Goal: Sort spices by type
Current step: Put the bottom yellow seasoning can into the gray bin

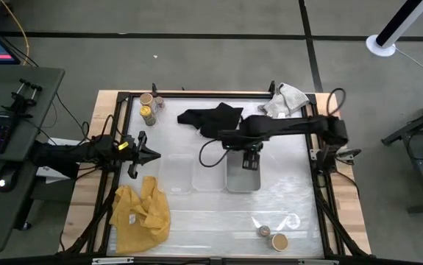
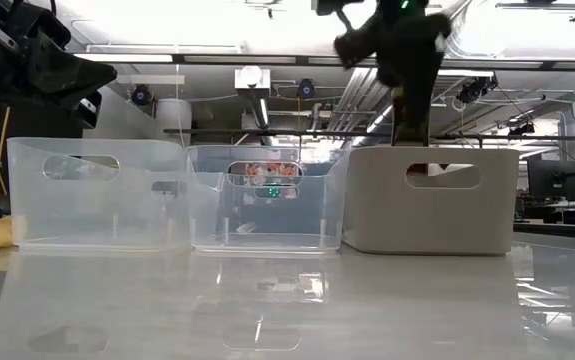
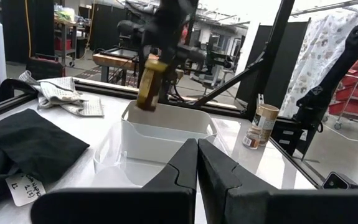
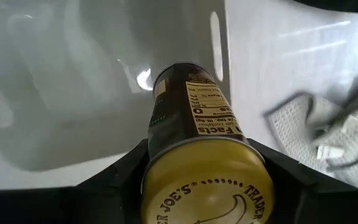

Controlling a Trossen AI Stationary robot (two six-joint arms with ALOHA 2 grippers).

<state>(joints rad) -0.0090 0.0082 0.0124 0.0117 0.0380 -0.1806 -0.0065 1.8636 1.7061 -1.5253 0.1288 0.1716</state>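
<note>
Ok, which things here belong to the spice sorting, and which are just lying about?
Job:
- yellow-topped jar, gripped by the right pincer over the grey tray
- three jars at the far left corner
- two jars at the near edge
- clear trays

Lying about:
- black cloth
- grey cloth
- yellow cloth
- left pincer, shut, waiting

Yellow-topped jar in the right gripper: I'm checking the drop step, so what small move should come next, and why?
Probably lower it a little, then release. The right gripper holds the yellow-topped jar above the grey tray, not yet inside it: the left wrist view shows the jar above the rim. The left gripper waits, shut, at the table's left side.
</note>
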